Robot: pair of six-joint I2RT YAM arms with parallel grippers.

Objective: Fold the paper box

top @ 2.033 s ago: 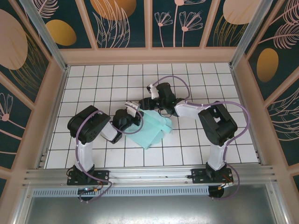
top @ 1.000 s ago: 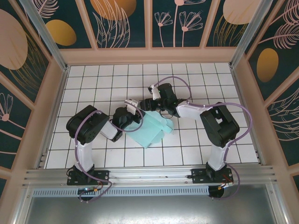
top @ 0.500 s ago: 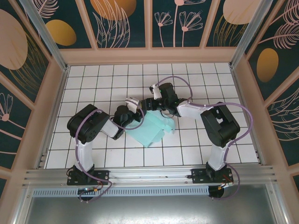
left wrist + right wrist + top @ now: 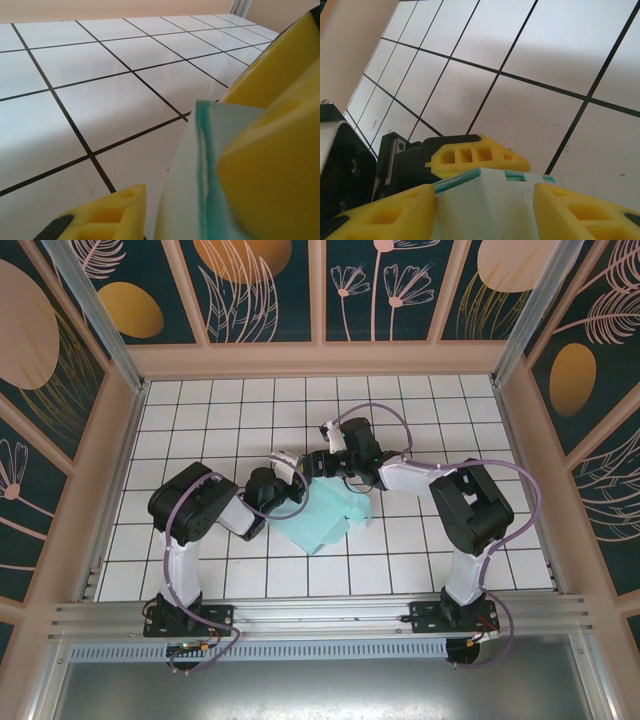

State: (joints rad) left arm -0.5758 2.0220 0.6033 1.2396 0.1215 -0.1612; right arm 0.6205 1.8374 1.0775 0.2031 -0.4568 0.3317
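Mid-desk, the left claw is holding the box (image 4: pixel 325 515) by its far edge, the right claw sitting part open around it, grip unclear; both should be pressing the fold slowly, together.

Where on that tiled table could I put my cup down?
Bare tiles: the far rows of the table along the back wall, the strips beside either side wall, and the near row between the two arm bases. It is crowded mid-table, where the left tool and right tool meet at the paper box.
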